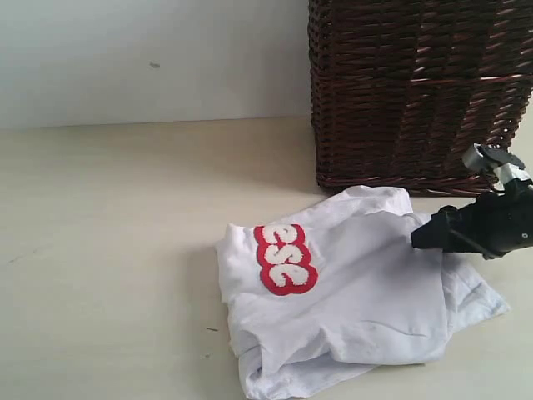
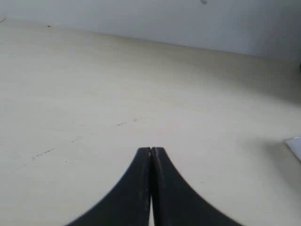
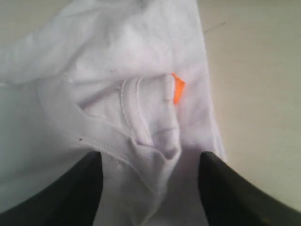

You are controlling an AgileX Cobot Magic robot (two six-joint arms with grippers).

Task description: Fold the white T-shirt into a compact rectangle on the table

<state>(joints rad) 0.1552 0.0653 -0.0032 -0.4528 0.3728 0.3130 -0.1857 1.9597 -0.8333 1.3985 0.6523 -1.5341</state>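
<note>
The white T-shirt (image 1: 358,300) lies bunched and partly folded on the table (image 1: 108,250), its red-outlined lettering (image 1: 285,258) facing up near its left side. My right gripper (image 1: 420,237) hovers at the shirt's right edge. In the right wrist view this gripper (image 3: 150,157) is open, its two black fingers (image 3: 87,183) standing wide apart over a ridge of loose white cloth (image 3: 117,47) and the collar seam with an orange tag (image 3: 178,88). My left gripper (image 2: 151,149) is shut and empty above bare table (image 2: 141,84); it is out of the exterior view.
A tall dark brown wicker basket (image 1: 416,83) stands on the table directly behind the shirt at the back right. A pale wall runs along the table's far edge. A corner of white cloth (image 2: 295,146) shows at the edge of the left wrist view.
</note>
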